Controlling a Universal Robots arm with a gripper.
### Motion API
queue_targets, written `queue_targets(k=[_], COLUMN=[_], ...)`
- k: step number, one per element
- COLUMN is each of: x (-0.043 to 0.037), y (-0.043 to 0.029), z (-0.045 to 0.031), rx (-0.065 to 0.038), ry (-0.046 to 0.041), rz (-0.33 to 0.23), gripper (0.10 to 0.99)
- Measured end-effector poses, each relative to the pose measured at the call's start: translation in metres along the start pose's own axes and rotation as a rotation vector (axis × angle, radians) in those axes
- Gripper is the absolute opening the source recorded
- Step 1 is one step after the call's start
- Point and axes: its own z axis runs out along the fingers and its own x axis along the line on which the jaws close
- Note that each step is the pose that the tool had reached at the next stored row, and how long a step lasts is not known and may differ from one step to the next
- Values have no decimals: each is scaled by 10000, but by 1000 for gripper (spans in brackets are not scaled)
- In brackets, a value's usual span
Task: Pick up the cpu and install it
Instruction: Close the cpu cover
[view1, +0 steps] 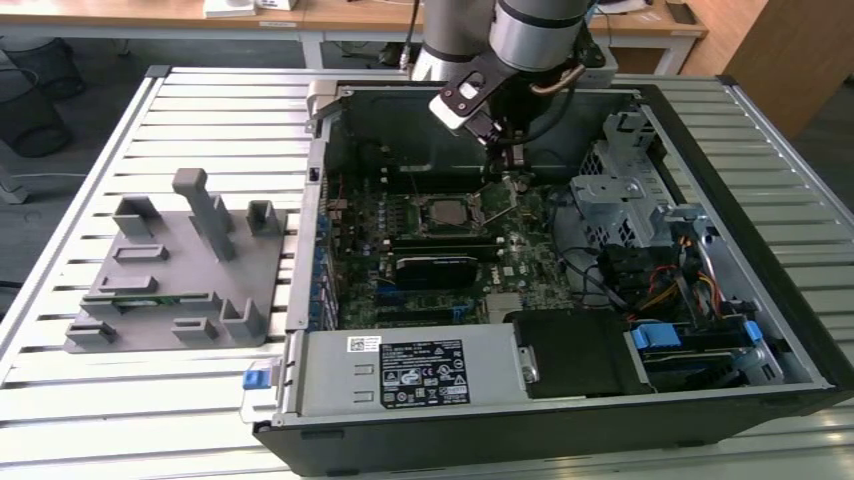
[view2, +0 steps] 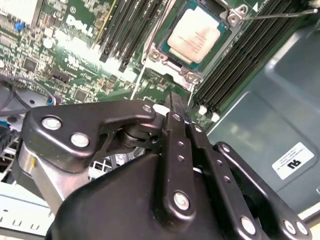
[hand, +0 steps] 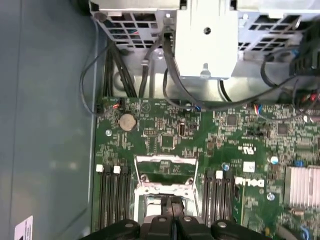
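While in socket (view2: 156, 55) — cpu (view2: 196, 37), gripper (view2: 178, 100) near.

The arm (view1: 534, 30) is a smooth silver-grey tube with a darker grey band at its joint. A black bracket (view1: 461, 100) with a pale oval opening sits at the wrist, and thin cables (view1: 558, 88) loop beside it. The gripper (view2: 178, 100) is glossy black, built of rounded linkage bars (view2: 90, 125) studded with silver round-head screws (view2: 181, 200), and ends in narrow flat fingers (view2: 174, 115).
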Motion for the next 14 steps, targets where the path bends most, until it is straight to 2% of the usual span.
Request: queue_targets(k=[3, 14], x=[-4, 43], y=[40, 313], z=[19, 60], rx=[20, 25], ry=[-2, -19], rz=[-227, -242], gripper=[106, 106])
